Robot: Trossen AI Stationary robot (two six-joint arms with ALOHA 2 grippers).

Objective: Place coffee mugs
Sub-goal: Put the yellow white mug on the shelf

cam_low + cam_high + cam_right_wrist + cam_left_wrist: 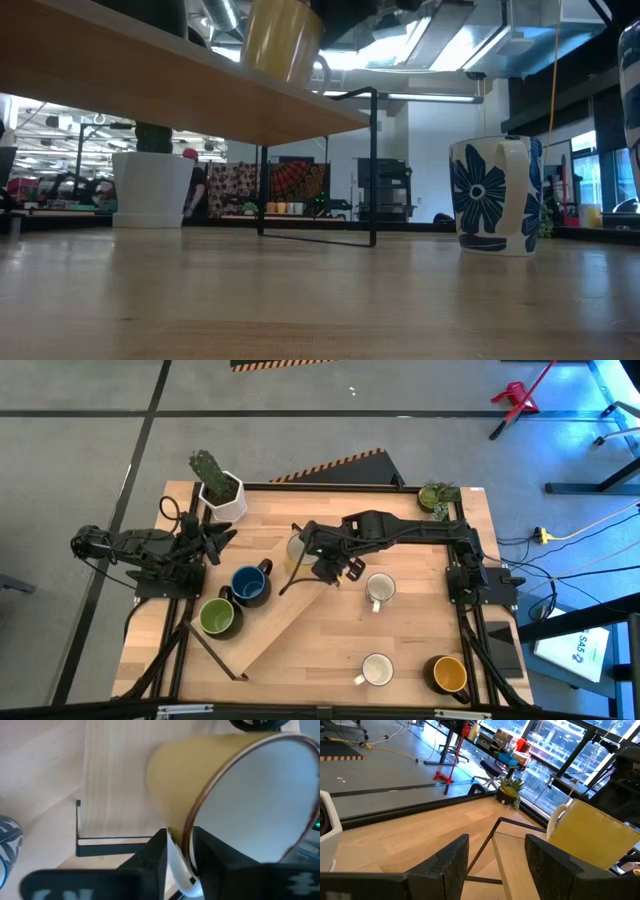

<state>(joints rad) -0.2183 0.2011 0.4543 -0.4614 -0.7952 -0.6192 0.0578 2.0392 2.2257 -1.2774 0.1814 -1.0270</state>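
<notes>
Holding the yellow mug (235, 795) by its rim, one finger inside and one outside, the right end effector (322, 560) keeps it tilted above the raised wooden shelf (290, 610), seemingly to set it down there. Left end effector (495, 865): parted, empty, waiting by the cactus pot (222, 495) at the worktop (420, 650) edge. Legible writing: none on the mugs.

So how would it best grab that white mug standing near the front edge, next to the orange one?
Probably by the rim, from straight above: the white mug stands upright with its mouth open, so one finger can go inside and one outside. Its handle sticks out toward the front left, so pinch the opposite side.
</notes>
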